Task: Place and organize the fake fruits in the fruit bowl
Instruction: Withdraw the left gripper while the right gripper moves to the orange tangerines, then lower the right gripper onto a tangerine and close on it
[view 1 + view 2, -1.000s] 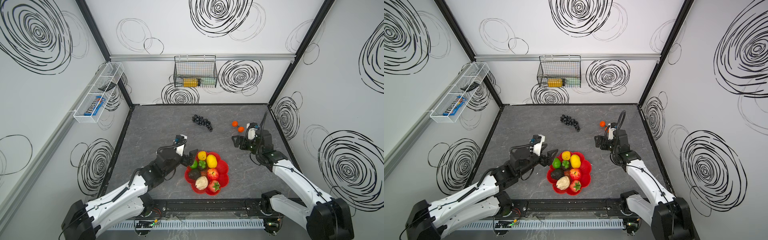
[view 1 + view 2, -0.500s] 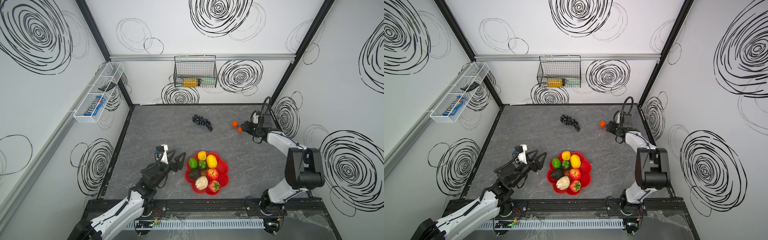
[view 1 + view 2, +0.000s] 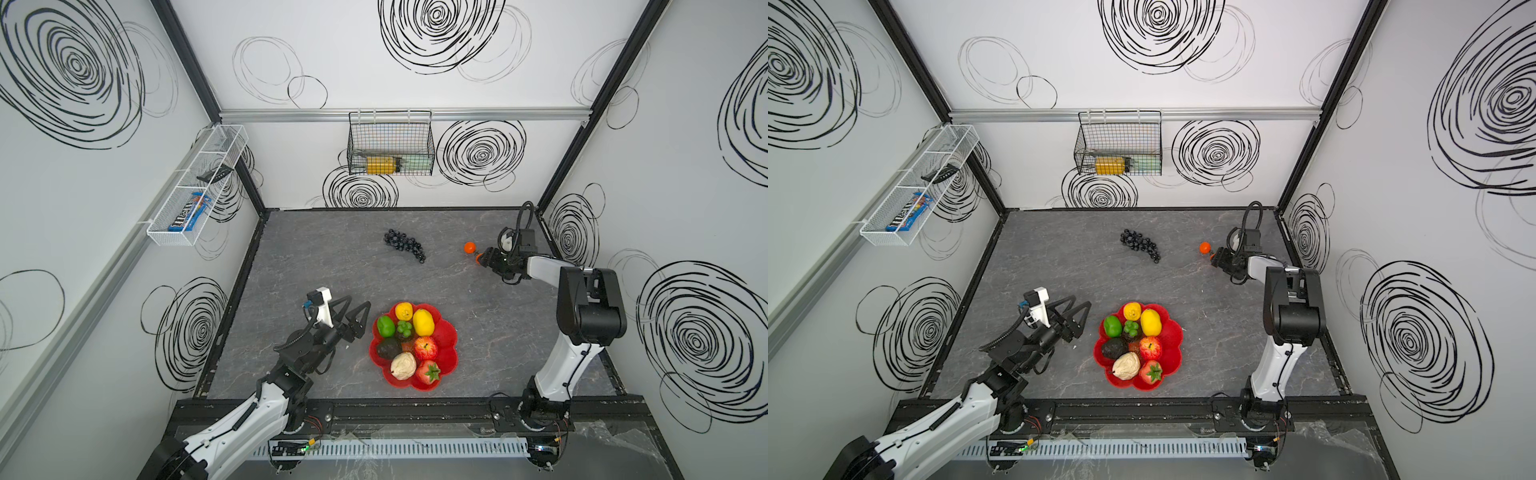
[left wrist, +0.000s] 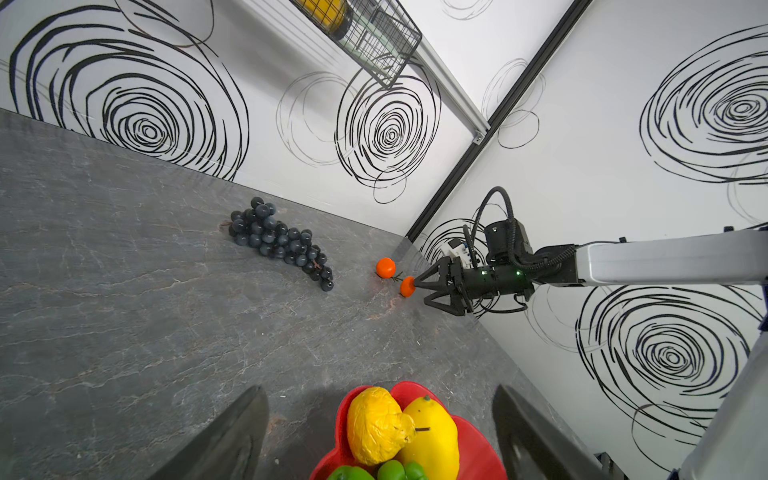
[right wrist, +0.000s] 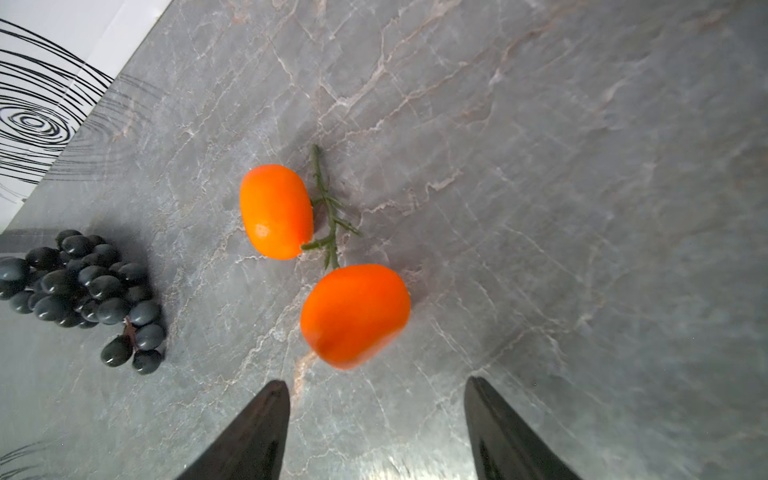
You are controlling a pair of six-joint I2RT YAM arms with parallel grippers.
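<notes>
Right wrist view: right claw (image 5: pixel 374 382) spread, seemingly clear of orange (image 5: pixel 355 316); left claw (image 3: pixel 356 303) spread.

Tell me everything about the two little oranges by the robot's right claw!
The nearer orange and the farther orange are small, smooth and bright, plastic-looking, and egg-shaped rather than round. A thin green twig with tiny side shoots joins them. Both lie on the grey marbled table towards its far right corner, a little apart from the black grapes. The nearer one sits just ahead of the open right gripper, not yet between its fingers.
</notes>
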